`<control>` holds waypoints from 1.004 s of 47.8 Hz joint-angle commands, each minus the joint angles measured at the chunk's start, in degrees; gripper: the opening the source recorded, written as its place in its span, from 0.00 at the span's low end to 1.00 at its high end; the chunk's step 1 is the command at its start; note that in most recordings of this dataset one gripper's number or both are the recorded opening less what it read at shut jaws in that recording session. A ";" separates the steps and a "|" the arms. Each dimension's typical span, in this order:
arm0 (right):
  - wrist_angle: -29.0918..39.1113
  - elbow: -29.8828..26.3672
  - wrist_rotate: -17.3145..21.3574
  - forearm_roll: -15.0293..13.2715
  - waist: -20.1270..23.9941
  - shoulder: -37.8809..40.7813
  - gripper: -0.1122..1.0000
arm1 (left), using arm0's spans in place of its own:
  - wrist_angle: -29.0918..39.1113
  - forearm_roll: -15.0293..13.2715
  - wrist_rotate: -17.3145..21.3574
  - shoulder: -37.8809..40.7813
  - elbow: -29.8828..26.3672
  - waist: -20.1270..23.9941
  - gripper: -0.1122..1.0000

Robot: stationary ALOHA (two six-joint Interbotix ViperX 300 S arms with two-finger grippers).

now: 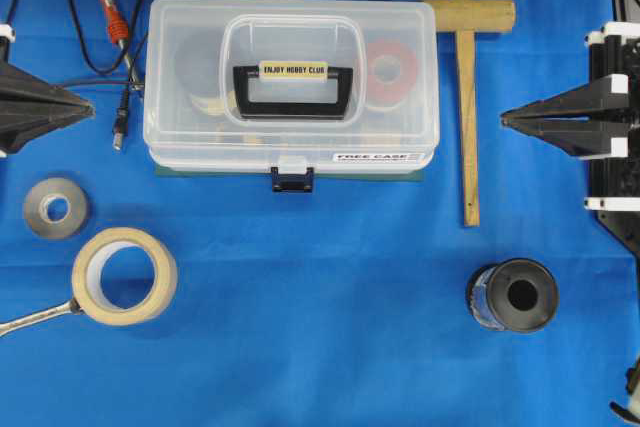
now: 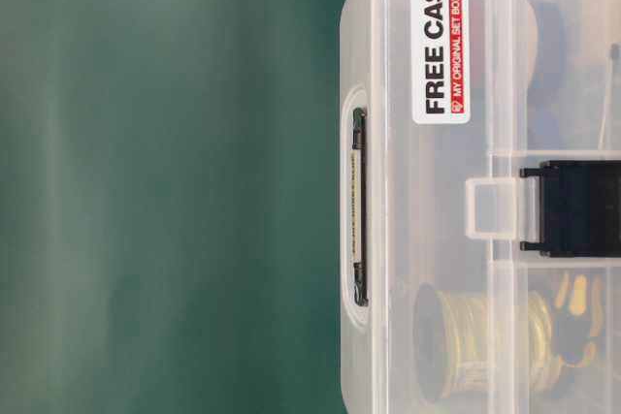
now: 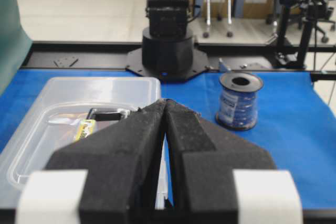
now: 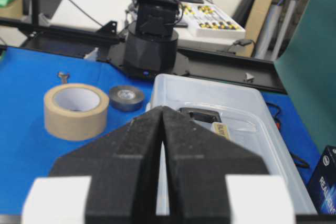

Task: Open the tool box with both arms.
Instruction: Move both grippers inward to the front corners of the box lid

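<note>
With both black grippers, left and right, closed and empty, the latched clear plastic tool box risked sliding if pushed unevenly.

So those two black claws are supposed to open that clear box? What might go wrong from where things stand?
Three things, I'd guess.
1. The dark blue latch is small; the pointed fingers might slip off it.
2. Only one arm pushing could slide the tool box across the blue cloth instead of opening it.
3. The wooden mallet lies close beside the box on the right gripper side, and cables on the left gripper side; either may get bumped.
</note>
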 commanded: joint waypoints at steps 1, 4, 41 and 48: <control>0.00 -1.67 -0.97 -0.44 -0.62 0.62 0.10 | 3.43 -1.58 1.05 0.35 -1.58 0.62 0.10; 1.76 -1.85 -0.53 -0.44 -1.67 0.62 0.10 | 6.50 -1.76 1.49 0.26 -1.93 1.58 0.10; 21.71 -1.76 3.87 1.49 -13.62 12.04 0.79 | 25.31 -1.85 1.76 7.73 0.44 11.87 0.78; 21.53 -2.29 3.87 1.49 -14.41 17.23 0.86 | 25.05 -1.85 2.02 12.30 0.09 13.01 0.83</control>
